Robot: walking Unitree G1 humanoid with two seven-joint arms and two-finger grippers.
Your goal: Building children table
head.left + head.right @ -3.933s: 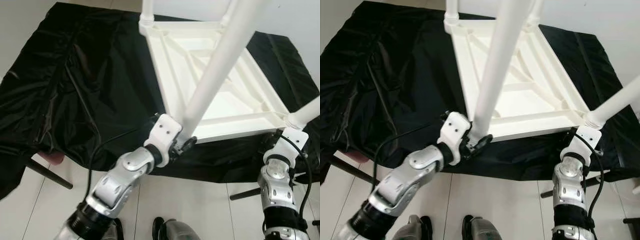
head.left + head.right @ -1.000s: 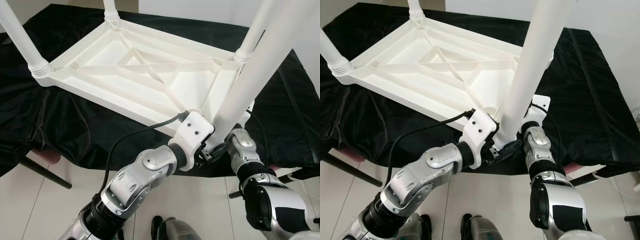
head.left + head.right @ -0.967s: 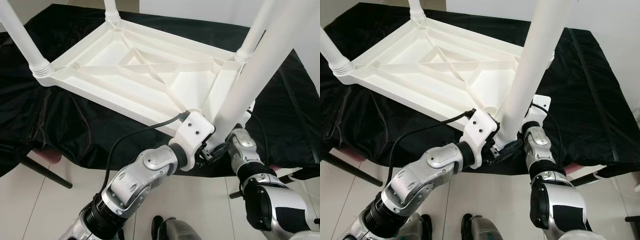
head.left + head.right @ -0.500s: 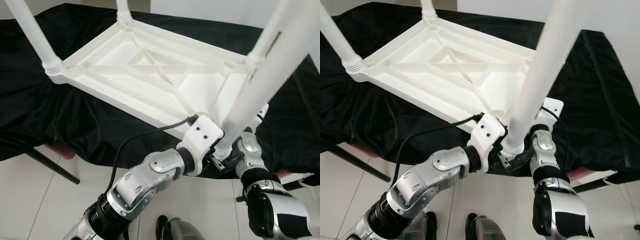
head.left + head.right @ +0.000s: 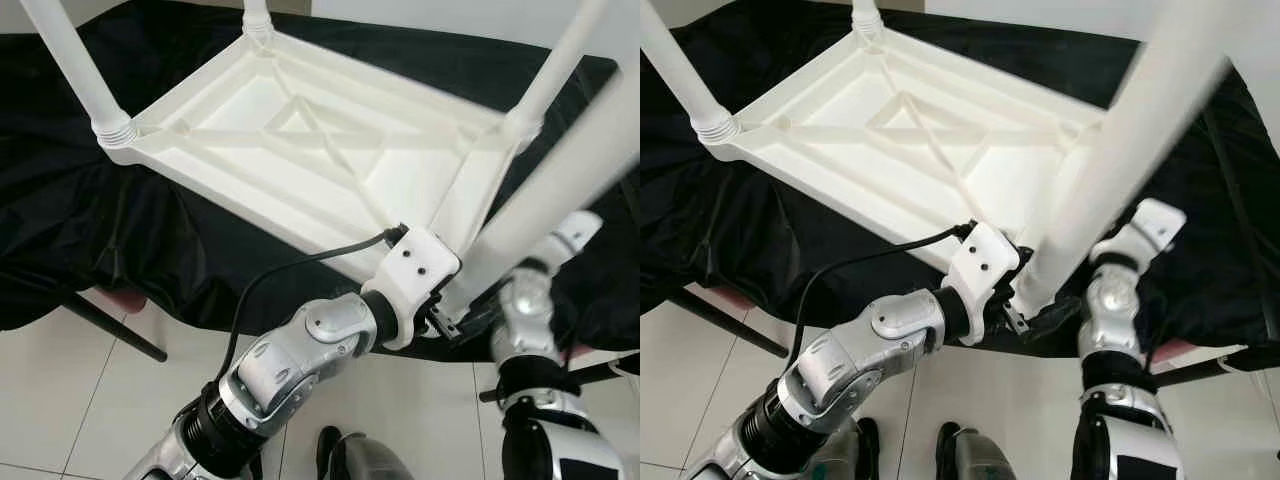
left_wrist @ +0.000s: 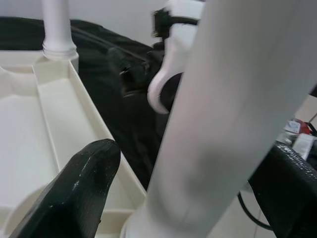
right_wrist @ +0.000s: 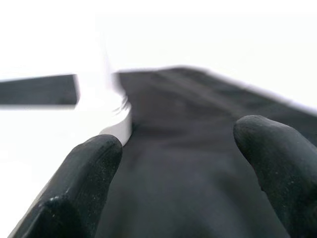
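The white plastic children's table (image 5: 250, 195) lies upside down on a black cloth, its legs pointing up. The near leg (image 5: 1120, 150) rises at a slant from the near corner and looks blurred. My left gripper (image 5: 1030, 305) is open around the base of that leg, one black finger (image 6: 74, 193) on each side of it. Just right of that corner is my right arm (image 5: 1110, 300). The right gripper (image 7: 183, 163) stands open over the black cloth, with nothing between its fingers and a white leg collar (image 7: 116, 119) beside one of them.
The black cloth (image 5: 100, 230) covers a low support with dark frame legs (image 5: 110, 325) sticking out over the tiled floor (image 5: 80, 400). Three more table legs stand up at the far left (image 5: 75, 65), back (image 5: 257, 15) and right (image 5: 555, 70). My feet (image 5: 350, 465) are just below.
The camera has shifted. My right arm has moved to the right, away from the left gripper. The near leg leans further right and is blurred. The left gripper is open around the leg.
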